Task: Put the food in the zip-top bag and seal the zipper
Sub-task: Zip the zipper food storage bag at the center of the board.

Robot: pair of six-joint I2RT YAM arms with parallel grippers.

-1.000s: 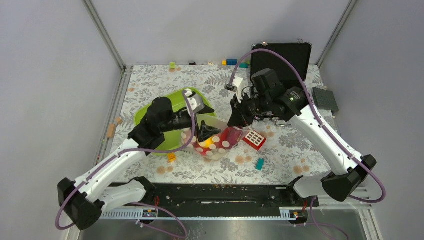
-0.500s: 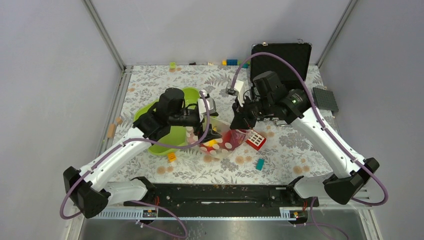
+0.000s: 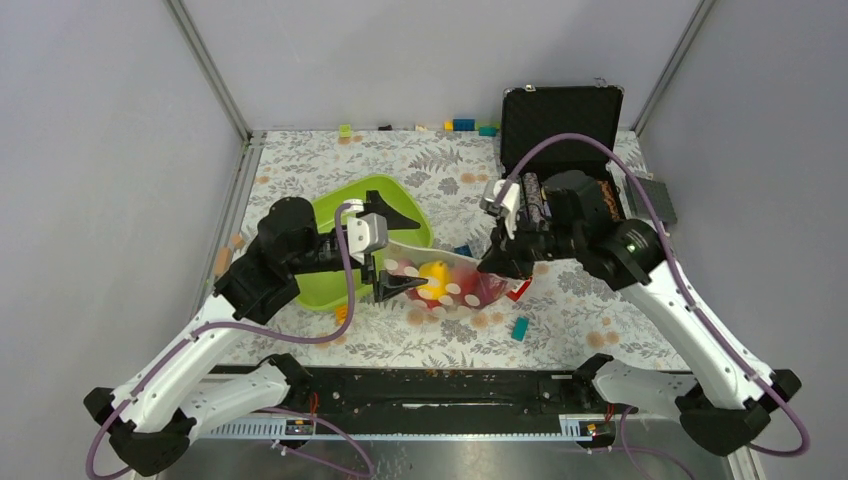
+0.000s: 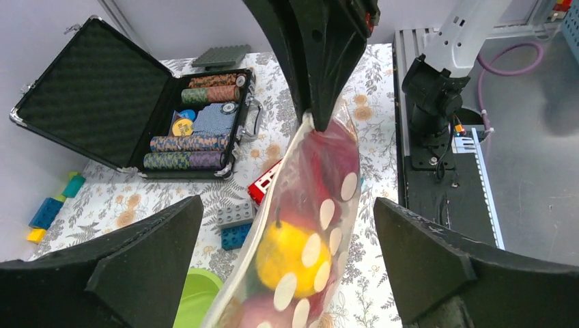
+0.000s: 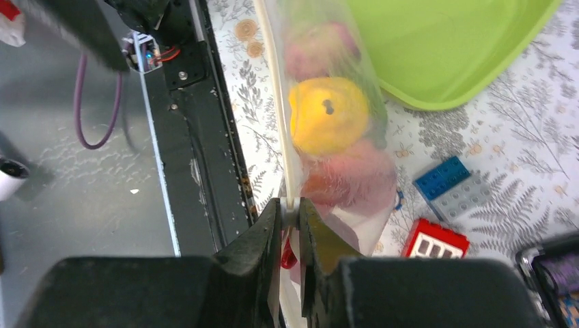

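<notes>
The zip-top bag (image 3: 450,282) hangs stretched between my two grippers, with the yellow lemon (image 3: 434,274), a pink peach (image 5: 348,179) and dark red pieces inside. My right gripper (image 3: 497,268) is shut on the right end of the zipper (image 5: 276,123); in the right wrist view the jaws (image 5: 290,210) pinch the pale strip. My left gripper (image 3: 412,255) is wide open, one finger on each side of the bag's left end, not touching it. In the left wrist view the bag (image 4: 321,205) and lemon (image 4: 290,249) sit between my open fingers (image 4: 437,260).
The lime-green tub (image 3: 335,265) stands under my left arm. An open black case (image 3: 560,115) with poker chips (image 4: 198,116) is at the back right. A red block (image 5: 437,239), blue and grey blocks (image 5: 452,188) and a teal block (image 3: 520,327) lie near the bag.
My right gripper has moved right, pulling the bag out flatter. My left gripper has drawn back left and now stands wide open around the bag's left end.
</notes>
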